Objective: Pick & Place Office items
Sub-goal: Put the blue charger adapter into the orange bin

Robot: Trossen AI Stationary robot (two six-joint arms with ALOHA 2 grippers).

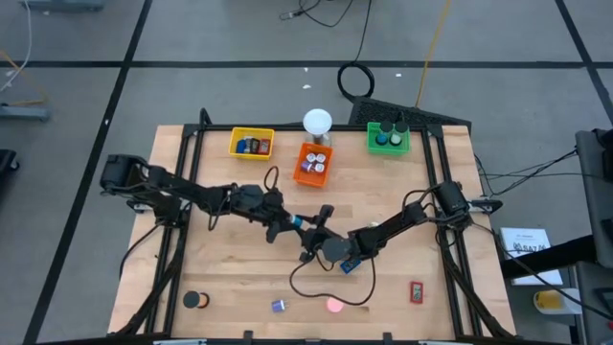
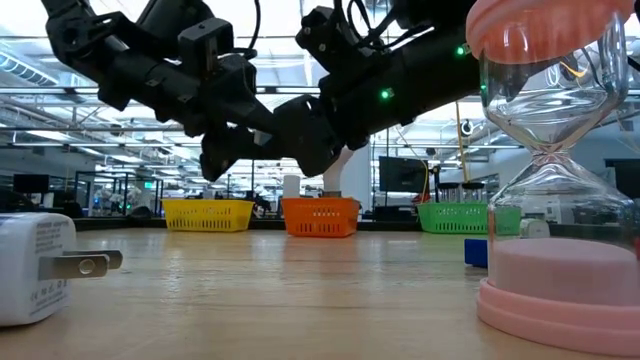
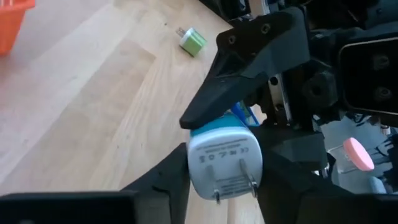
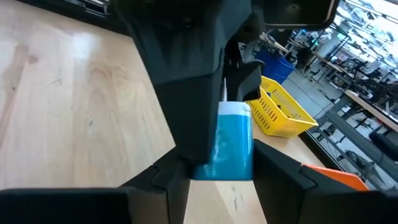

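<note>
— Above mid-table, your left gripper (image 1: 299, 226) and right gripper (image 1: 324, 247) both pinch the teal-and-white plug adapter (image 3: 224, 152)?

— Yes, you hold it aloft. It looks rigid, light, slick; grip its flat sides, clear of the prongs (image 3: 235, 186).

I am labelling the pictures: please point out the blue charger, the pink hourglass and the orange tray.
blue charger (image 3: 225, 157): left wrist view, white pronged face.
pink hourglass (image 2: 556, 285): low view, pink base.
orange tray (image 1: 300, 175): high view, its rim.
</note>
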